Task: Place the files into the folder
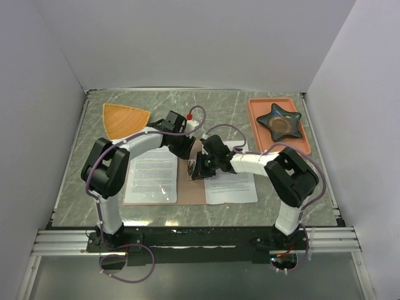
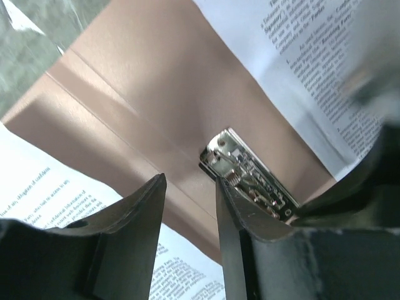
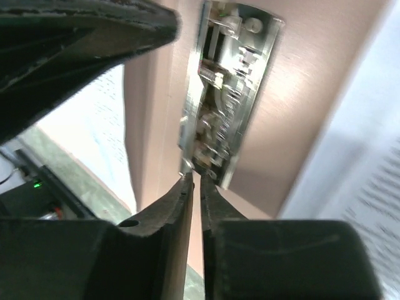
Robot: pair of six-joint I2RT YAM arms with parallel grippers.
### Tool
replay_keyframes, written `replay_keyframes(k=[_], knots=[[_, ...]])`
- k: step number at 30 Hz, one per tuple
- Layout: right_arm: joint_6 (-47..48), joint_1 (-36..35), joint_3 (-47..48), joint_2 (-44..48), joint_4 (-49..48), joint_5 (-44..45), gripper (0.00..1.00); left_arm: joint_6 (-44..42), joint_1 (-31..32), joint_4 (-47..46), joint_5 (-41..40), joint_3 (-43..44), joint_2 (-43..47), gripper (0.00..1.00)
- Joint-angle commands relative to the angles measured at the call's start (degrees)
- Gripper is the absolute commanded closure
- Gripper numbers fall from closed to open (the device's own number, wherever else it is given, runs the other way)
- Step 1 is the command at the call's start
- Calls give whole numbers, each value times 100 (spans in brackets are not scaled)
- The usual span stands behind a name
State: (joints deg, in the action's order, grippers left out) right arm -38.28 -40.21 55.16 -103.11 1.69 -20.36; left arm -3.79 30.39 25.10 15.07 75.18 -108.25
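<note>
The pinkish-brown folder lies open on the table. One printed sheet rests on its left half. Another sheet lies at its right side, partly over it. A metal clip sits on the folder's right half, near the crease. My left gripper is open and empty just above the folder, its right finger beside the clip. My right gripper is shut to a thin slit, its tips touching the near end of the clip; I see nothing between the fingers.
An orange fan-shaped plate lies at the back left. A salmon tray at the back right holds a dark star-shaped dish. White walls close in the table on three sides. The two grippers are close together over the folder.
</note>
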Motion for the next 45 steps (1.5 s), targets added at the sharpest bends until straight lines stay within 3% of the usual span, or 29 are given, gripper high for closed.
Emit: replay_keyframes(k=[1,8,14,25,45], knots=[[216,30,-14,783,550,550,76,-51,-51,345,48,32,654,54],[278,48,30,829,587,516,78,-17,-156,636,268,-616,1481,52],[137,65,-49,293,218,349,74,334,-156,356,400,-1250,1666,58],[23,153,83,-34,33,261,77,722,-60,-40,848,-1242,1025,70],[-127,189,-110,-359,-116,454,87,810,283,-410,602,-1514,594,73]])
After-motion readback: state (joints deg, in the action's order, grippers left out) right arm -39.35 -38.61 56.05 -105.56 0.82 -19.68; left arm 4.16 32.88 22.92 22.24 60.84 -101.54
